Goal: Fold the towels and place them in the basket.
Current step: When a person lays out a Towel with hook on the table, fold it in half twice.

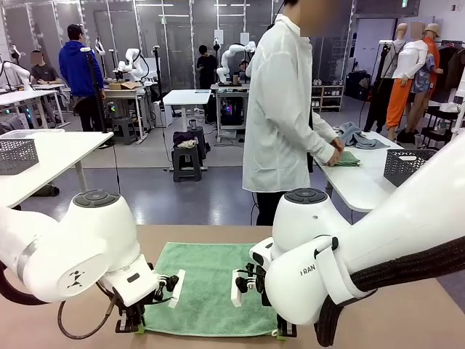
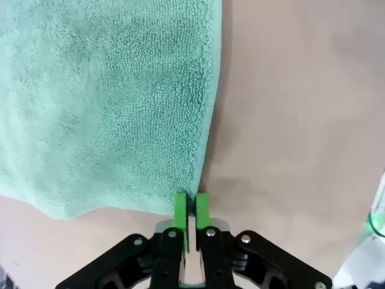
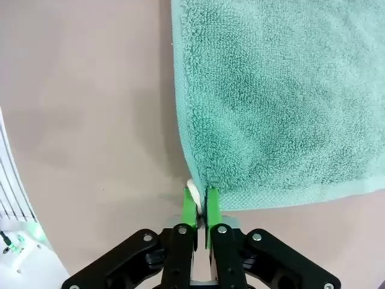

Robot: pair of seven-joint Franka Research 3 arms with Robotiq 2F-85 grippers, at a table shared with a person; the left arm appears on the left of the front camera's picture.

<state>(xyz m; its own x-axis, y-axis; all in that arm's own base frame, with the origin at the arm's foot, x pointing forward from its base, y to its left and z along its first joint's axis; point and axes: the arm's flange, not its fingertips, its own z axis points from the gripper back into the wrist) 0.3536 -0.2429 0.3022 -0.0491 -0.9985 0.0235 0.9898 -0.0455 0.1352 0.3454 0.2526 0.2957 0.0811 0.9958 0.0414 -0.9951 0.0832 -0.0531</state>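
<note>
Left hand (image 1: 139,329) sits low at the near edge of the bench (image 1: 203,234), with its green pads at the near left corner of the towel (image 1: 211,287). That towel lies flat and spreads away from the hand toward the far side. Right hand (image 1: 280,334) is low at the other near corner, largely behind its own arm, so its grip is hard to read from here. Well beyond both, a person (image 1: 280,109) stands side-on at a white bench (image 1: 363,185). The person's hands (image 1: 336,153) press on a folded towel (image 1: 350,158). A grey cloth (image 1: 360,136) lies just past it, and a basket (image 1: 407,166) stands on that same bench, farther out on the right hand's side.

In the left wrist view, the left hand (image 2: 191,201) has its two pads drawn narrow, pinching the towel (image 2: 108,102) at its very corner. The cloth runs up and to the left of the pads. Bare bench (image 2: 301,120) lies on their other side.

In the right wrist view, the right hand (image 3: 200,198) is likewise narrow, clamped on a corner of the towel (image 3: 271,102). A small white bit (image 3: 192,188) of cloth shows against one pad. The towel fans up and to the right of the pads, flat on the bench (image 3: 90,120).
</note>
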